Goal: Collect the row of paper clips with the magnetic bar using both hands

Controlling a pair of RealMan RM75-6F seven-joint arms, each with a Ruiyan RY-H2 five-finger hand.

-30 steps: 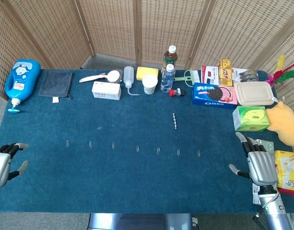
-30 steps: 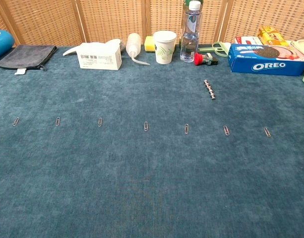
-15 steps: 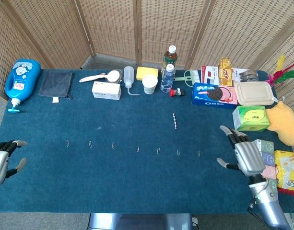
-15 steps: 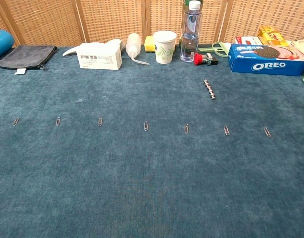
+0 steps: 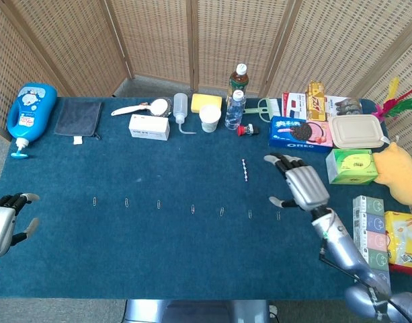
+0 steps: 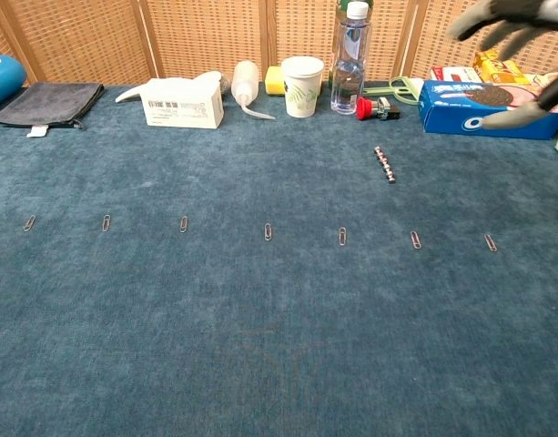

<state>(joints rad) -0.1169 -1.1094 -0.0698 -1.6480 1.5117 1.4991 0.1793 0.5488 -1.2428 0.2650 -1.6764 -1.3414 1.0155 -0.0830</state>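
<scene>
Both hands' fingers spread, empty; left hand (image 5: 3, 225) half cropped, right hand (image 5: 304, 187) blurred.

"What am I collecting?"

"A row of paper clips (image 5: 192, 209), small silver wire ones, lying flat on my blue table (image 5: 125, 262). They run left to right across the middle, spaced well apart, none touching another."

"And the magnetic bar (image 5: 245, 170)?"

"A short, thin, beaded-looking silver rod, also lying flat. It sits behind the row, toward the right, angled slightly rather than square to the clips, and apart from them. In my chest view it lies just beyond the clips (image 6: 268, 231), nearest the ones on the right side."

"Is anything stuck to it?"

"No."
</scene>
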